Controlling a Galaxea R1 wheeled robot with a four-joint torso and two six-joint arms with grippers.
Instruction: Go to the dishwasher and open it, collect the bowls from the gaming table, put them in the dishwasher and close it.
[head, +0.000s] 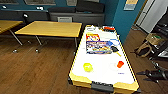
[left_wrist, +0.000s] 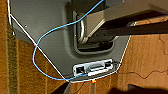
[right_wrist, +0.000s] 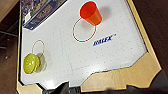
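- Wood-plank floor (head: 37, 72) underfoot; teal walls (head: 120, 20) at the back of the room.
- Two yellow-topped tables (head: 50, 28) stand to the left of the head view, with a dark sofa (head: 77, 13) behind them.
- Straight ahead we see the gaming table (head: 105, 75): long white top, pale wood rim, a dark fitting at its near end. The right wrist view shows small dots, thin red circles and blue lettering on its top (right_wrist: 105, 40).
- Colourful game boxes (head: 96, 43) lie flat on the far half of the table, with small dark and red items beyond them, too blurred for us to name.
- The bowls sit on the near half, well apart. The yellow-green bowl (head: 87, 67) is left of centre; the orange-red bowl (head: 120, 64) is toward the right edge, looking taller and more cup-like.
- In the right wrist view the yellow-green bowl (right_wrist: 31, 63) lies beside a small red circle, and the orange-red bowl (right_wrist: 90, 13) stands at the edge of a larger one. We cannot tell what is inside either.
- A dark robot arm (head: 155, 74) hangs low at the right, beside the table and apart from both bowls.
- We cannot tell how either gripper is set.
- The left wrist view shows the robot's grey body (left_wrist: 50, 32), a looping blue cable (left_wrist: 37, 50) and floor.
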